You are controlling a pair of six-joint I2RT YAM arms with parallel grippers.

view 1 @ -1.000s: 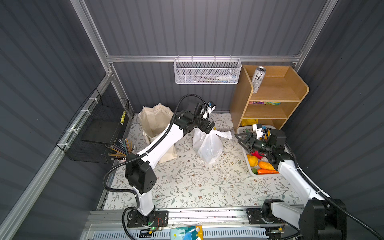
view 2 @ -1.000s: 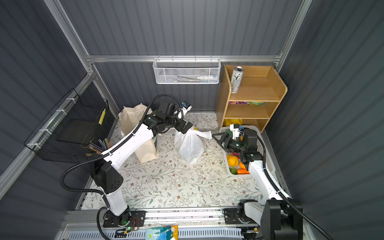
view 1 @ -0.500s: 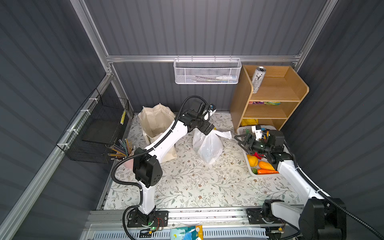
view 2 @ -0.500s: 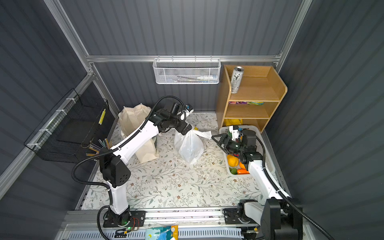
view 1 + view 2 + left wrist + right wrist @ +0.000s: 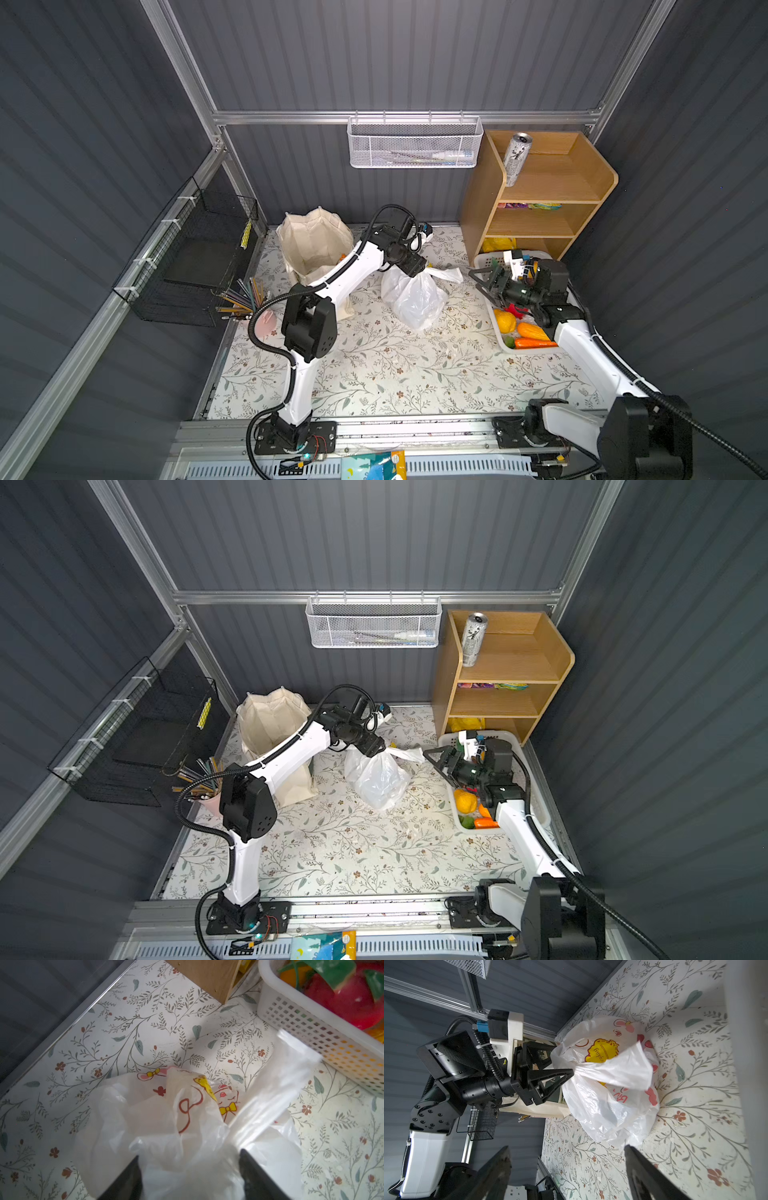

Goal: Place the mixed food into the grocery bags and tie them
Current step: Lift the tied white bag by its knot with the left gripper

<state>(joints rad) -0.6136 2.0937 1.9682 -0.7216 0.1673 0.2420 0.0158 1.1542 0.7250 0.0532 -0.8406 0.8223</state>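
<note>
Bag of thin white plastic (image 5: 415, 301), printed with yellow and pink cartoons, slumped mid-tabletop (image 5: 395, 374). Its long axis runs from the bunched neck down to the bulging bottom, which lies nearer the front edge. One loose handle flares toward the white slotted basket (image 5: 311, 1030). Your left gripper (image 5: 189, 1155) is half closed, closing around that neck. Your right gripper (image 5: 478, 279) gapes wide and empty at the basket's rim. The cream canvas tote (image 5: 311, 245) stands just beside the bag. Bare floral tabletop lies in front.

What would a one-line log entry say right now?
left gripper: around plastic bag neck | right gripper: open, empty, near basket | fruit: in basket
</note>
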